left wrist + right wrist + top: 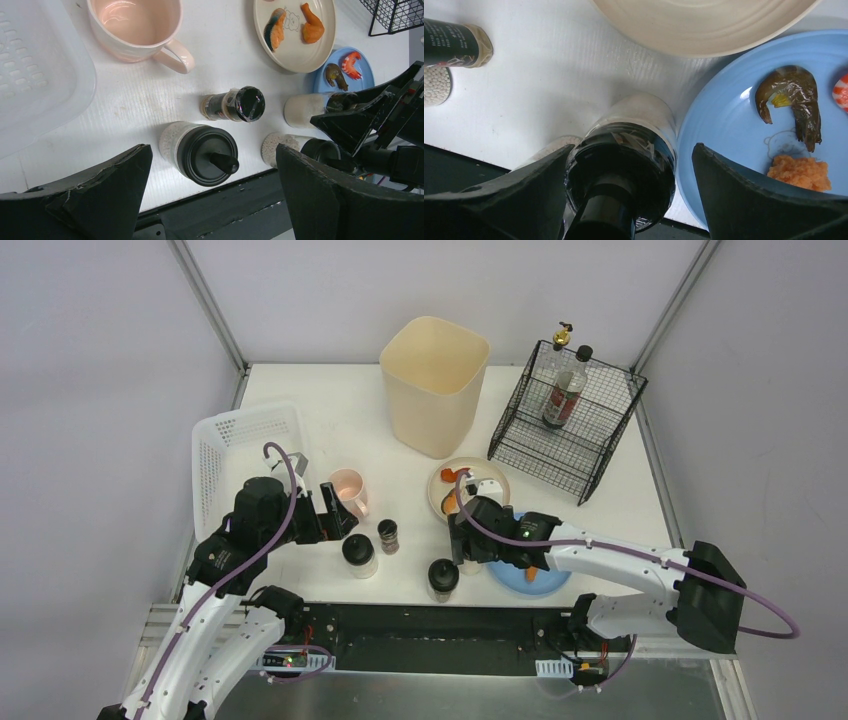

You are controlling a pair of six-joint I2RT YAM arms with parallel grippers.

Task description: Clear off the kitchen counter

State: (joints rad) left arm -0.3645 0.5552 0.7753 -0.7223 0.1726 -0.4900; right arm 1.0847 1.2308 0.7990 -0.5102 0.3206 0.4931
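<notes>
White kitchen counter (340,430), grey walls (100,340)

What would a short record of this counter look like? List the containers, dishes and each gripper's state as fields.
counter: white, cluttered
basket: white, perforated, far left
bin: cream, at the back
wire rack: black, back right, two bottles inside
mug: pink, empty
plates: cream plate and blue plate, both carrying food
left gripper: open over black-lidded jar
right gripper: open astride second jar
</notes>
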